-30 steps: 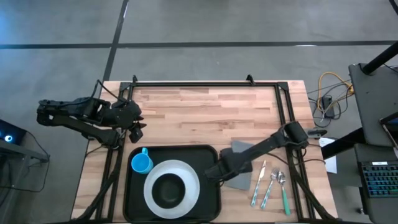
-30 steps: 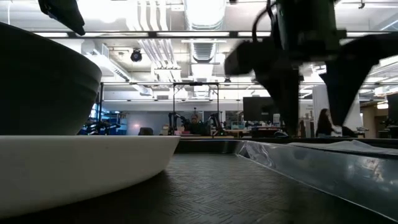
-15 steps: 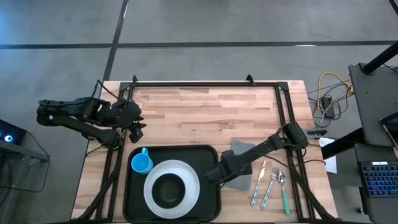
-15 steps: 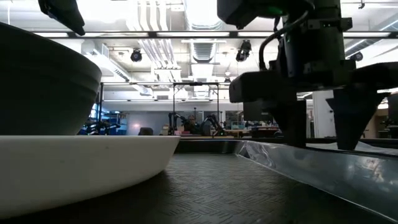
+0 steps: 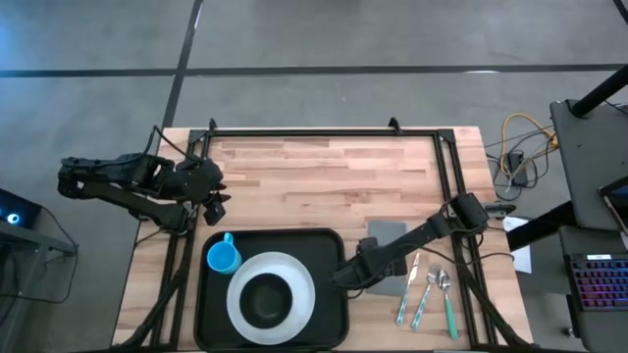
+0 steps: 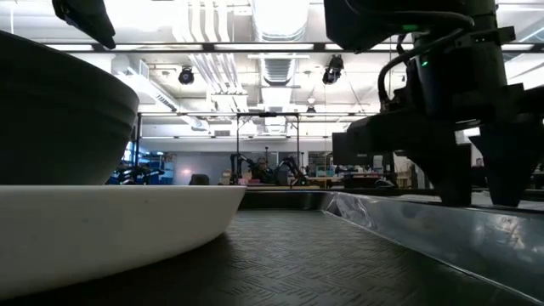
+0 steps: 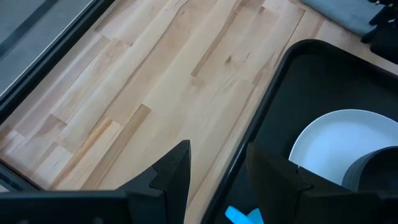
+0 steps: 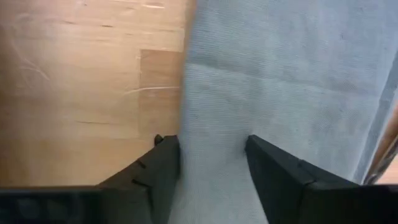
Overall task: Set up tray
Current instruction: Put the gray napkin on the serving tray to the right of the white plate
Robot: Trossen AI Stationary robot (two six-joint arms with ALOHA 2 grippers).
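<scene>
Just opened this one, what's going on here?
A two-armed robot is setting up a black tray that already holds a white plate with a dark bowl on it and a blue cup. The right gripper is down over the grey napkin just right of the tray, fingers apart astride its edge. A knife and two other utensils lie further right. The left gripper waits open at the table's left edge.
</scene>
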